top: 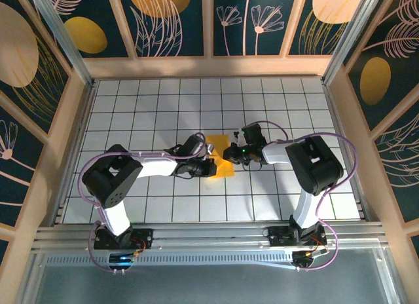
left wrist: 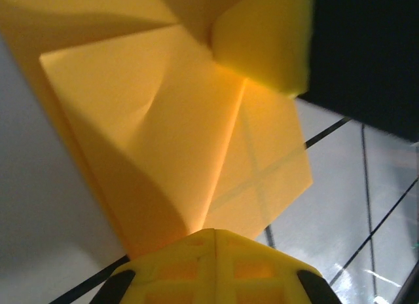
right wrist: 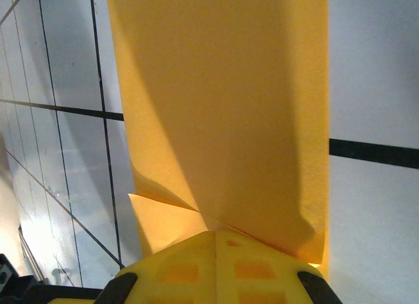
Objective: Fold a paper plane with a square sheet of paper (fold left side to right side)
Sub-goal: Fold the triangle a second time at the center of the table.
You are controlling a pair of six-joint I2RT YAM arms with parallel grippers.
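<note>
The square sheet of paper (top: 223, 167) is orange-yellow, partly folded, and lies on the tiled floor between the two arms. My left gripper (top: 210, 166) is at its left edge and my right gripper (top: 230, 154) at about the middle of its right edge. In the left wrist view the paper (left wrist: 163, 120) rises in a creased flap that runs into the shut tips of the left gripper (left wrist: 215, 230); a yellow finger (left wrist: 262, 42) of the right gripper shows at the far end. In the right wrist view the paper's (right wrist: 229, 107) layers converge at the shut tips of the right gripper (right wrist: 215, 232).
The white tiled floor (top: 163, 107) has black grid lines and is fenced by wooden and metal rails (top: 209, 68). Patterned dark walls (top: 177, 22) stand behind and at both sides. The arm bases (top: 121, 238) sit on the near rail.
</note>
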